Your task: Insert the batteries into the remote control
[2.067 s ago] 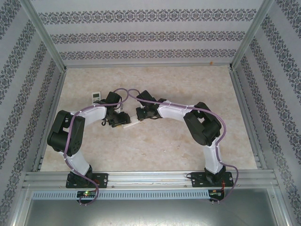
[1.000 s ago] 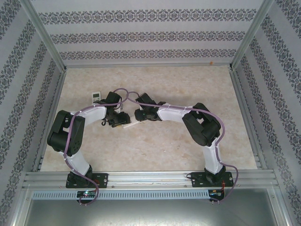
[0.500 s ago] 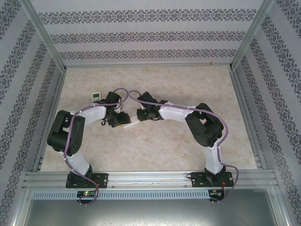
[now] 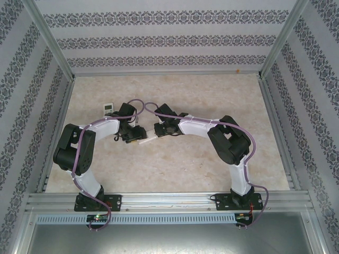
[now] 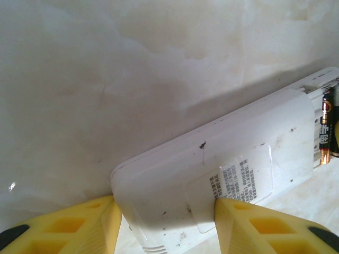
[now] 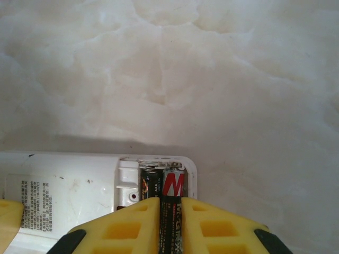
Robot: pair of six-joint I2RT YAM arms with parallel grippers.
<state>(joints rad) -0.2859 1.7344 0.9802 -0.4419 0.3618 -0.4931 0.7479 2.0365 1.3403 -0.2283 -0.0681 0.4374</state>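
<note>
The white remote [image 5: 222,169] lies back side up on the marble table, and my left gripper [image 5: 167,225] is shut on its closed end, one yellow finger on each long edge. Its battery bay at the other end is uncovered. One dark battery [image 6: 151,185] sits in the bay's left slot. A second battery [image 6: 172,198], black with a red mark, rests in the right slot with my right gripper [image 6: 170,222] shut on it. In the top view the remote [image 4: 150,139] spans between the left gripper [image 4: 136,137] and the right gripper [image 4: 159,130].
A small white device [image 4: 108,108] with a screen lies behind the left arm. Metal frame rails and patterned walls bound the table on all sides. Both wrists are nearly touching at the table's centre-left.
The right wrist shifted slightly left about a second ago and has come back. The left arm and the remote have stayed put.
</note>
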